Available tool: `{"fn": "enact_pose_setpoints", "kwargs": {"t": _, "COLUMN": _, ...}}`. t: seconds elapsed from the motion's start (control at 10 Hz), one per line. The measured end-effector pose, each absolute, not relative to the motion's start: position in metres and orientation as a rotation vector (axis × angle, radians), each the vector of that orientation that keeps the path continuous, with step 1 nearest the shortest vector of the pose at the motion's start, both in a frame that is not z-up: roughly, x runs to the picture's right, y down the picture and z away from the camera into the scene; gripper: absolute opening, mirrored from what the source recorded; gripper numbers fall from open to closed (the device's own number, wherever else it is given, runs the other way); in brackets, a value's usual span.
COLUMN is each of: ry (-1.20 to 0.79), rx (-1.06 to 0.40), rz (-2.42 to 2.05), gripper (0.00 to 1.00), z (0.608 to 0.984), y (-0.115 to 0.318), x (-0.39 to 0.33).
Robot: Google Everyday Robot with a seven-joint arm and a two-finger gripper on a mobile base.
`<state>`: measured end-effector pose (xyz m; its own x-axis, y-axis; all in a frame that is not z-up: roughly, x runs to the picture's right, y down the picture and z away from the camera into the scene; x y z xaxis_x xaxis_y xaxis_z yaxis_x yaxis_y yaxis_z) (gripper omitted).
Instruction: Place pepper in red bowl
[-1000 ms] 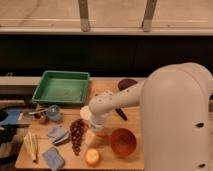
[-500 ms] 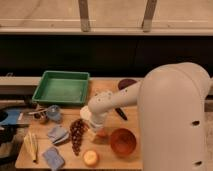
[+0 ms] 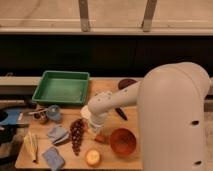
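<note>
Pos: gripper [image 3: 96, 128] low over surface [image 3: 105, 87], just above pepper [image 3: 102, 138]; grip state can't tell. Pepper just beside red bowl [image 3: 123, 141]. Lift w/ rim clearance, short carry, release over bowl centre.

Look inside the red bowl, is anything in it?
Nothing shows inside the red bowl; the part behind its near wall is hidden. The pepper is just left of it, below the hand.

- I count two bowls: one red bowl [image 3: 123, 142] near right, one dark maroon bowl [image 3: 126, 83] far.
- One pepper [image 3: 101, 138].
- One grape bunch [image 3: 77, 135].
- One round yellow-orange fruit [image 3: 92, 157].
- Two blue-grey cloths [image 3: 58, 134], near left.
- One green tray [image 3: 62, 88], far left.
- One gripper [image 3: 94, 128], low between grape bunch and red bowl.
</note>
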<state>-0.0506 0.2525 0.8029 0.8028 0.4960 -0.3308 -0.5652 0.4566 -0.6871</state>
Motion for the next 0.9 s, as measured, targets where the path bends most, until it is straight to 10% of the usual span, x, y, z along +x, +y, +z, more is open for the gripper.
{"fn": "enact_pose_setpoints", "kwargs": {"t": 0.9, "ry": -0.088, "rx": -0.874, "rz": 0.684, "gripper": 0.0, "z": 0.766, "y": 0.202, "x": -0.028}}
